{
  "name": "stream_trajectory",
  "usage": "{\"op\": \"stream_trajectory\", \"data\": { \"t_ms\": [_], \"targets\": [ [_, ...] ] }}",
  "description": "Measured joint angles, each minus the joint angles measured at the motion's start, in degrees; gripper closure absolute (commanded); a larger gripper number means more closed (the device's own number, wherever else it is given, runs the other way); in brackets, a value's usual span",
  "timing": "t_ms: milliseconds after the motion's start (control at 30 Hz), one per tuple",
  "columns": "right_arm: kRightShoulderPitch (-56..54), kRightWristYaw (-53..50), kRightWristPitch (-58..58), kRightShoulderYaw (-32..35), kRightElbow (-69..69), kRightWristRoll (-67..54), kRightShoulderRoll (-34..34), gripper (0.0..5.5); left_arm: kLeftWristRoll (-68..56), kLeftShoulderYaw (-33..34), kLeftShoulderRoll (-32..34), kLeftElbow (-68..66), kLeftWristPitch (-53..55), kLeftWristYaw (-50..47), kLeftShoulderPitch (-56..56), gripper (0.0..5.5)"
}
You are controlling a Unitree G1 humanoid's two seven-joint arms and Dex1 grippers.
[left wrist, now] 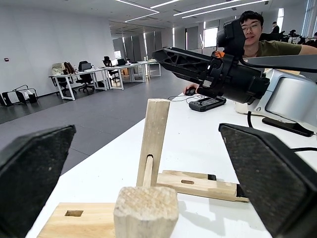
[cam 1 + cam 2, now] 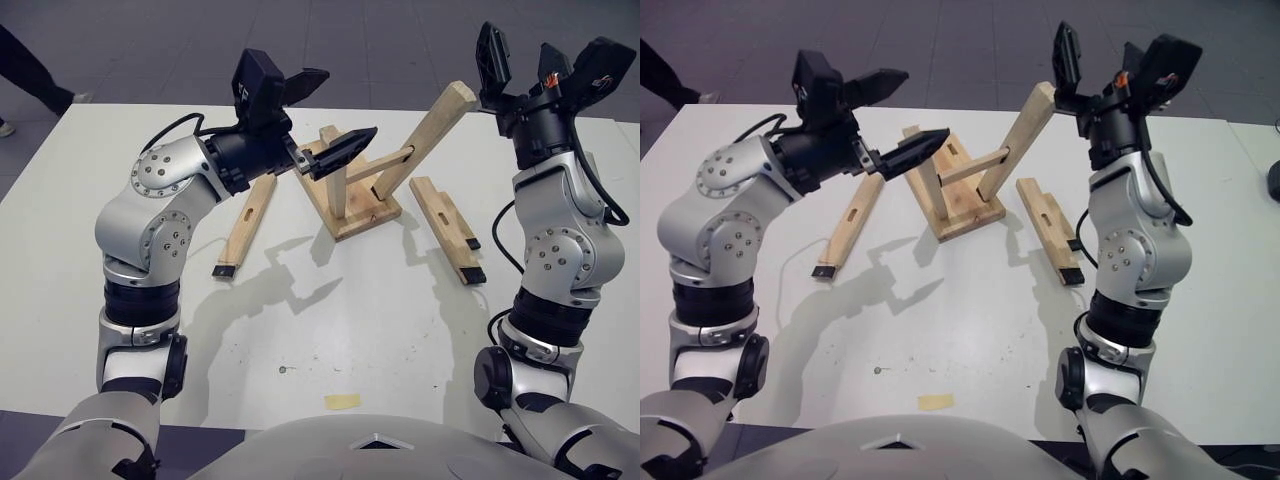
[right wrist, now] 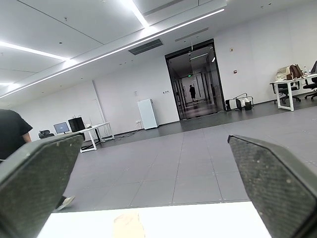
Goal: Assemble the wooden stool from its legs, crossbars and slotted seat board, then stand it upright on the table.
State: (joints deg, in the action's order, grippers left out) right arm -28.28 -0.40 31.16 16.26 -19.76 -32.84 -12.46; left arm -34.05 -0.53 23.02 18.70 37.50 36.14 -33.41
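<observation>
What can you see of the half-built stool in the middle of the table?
The stool is pale bare wood, only partly assembled. Its slotted seat board lies flat on the white table. Standing in it are an upright leg and a leaning leg tilted toward the robot's right, joined by a crossbar. The open left pincer hovers just above the upright leg's top without visibly touching it.

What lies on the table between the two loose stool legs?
The seat board, carrying an upright leg, a tilted leg and a crossbar joining them; both eye views show it.
</observation>
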Motion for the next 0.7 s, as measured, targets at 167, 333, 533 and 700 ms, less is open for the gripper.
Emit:
{"op": "stream_trajectory", "data": {
  "t_ms": [167, 333, 533, 700],
  "targets": [
    [0.00, 0.02, 0.00, -0.34, 0.00, 0.00, 0.44, 0.10, -1.93, 0.33, -0.34, 0.21, 0.63, -0.54, -0.04, 0.12],
    [-0.01, 0.04, -0.11, -0.61, 0.06, 0.01, 0.85, 0.10, -4.37, 1.83, -1.67, 0.29, 1.49, -1.77, -0.78, 0.12],
    [-0.02, 0.11, -0.76, -1.14, 0.61, 0.13, 1.66, 0.10, -6.24, 3.03, -2.02, 0.39, 1.94, -2.80, -1.83, 0.12],
    [-1.51, 0.14, -2.34, -1.04, 3.08, 0.12, 2.23, 0.10, -6.72, 3.55, -2.00, 0.31, 1.94, -2.99, -1.94, 0.12]
  ]
}}
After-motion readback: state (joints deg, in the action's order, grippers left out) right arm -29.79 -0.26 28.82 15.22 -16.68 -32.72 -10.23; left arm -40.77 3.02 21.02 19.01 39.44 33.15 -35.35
